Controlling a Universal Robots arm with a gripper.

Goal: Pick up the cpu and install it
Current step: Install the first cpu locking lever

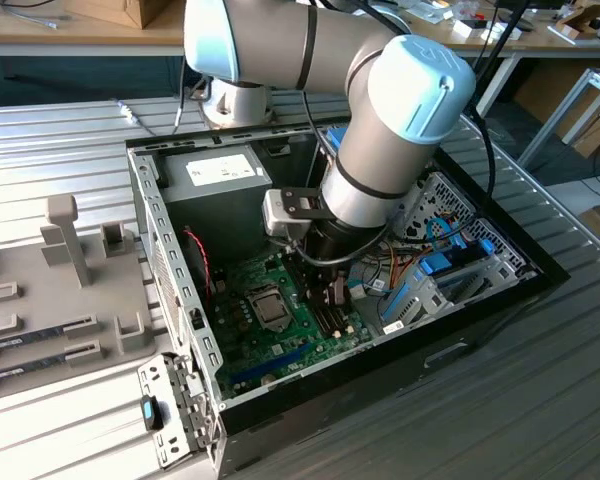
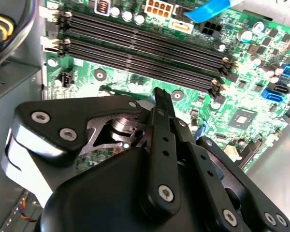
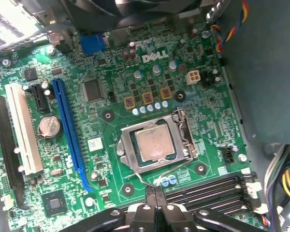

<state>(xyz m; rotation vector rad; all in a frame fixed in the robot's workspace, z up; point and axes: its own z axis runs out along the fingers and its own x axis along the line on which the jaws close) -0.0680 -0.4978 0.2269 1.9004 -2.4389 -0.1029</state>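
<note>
the cpu (image 3: 154, 141) sits in its socket frame (image 3: 128, 159) on the motherboard (image 3: 106, 121) inside my open computer case (image 1: 540, 270), gripper (image 3: 157, 193) pinched together empty beside the memory slots (image 3: 208, 188).

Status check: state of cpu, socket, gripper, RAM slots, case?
cpu: seated in the socket, metal top up.
socket frame: around the cpu; its thin wire lever looks unlatched.
gripper: fingers together, holding nothing, just off the socket.
memory slots: empty.
computer case: side open, motherboard exposed.
</note>
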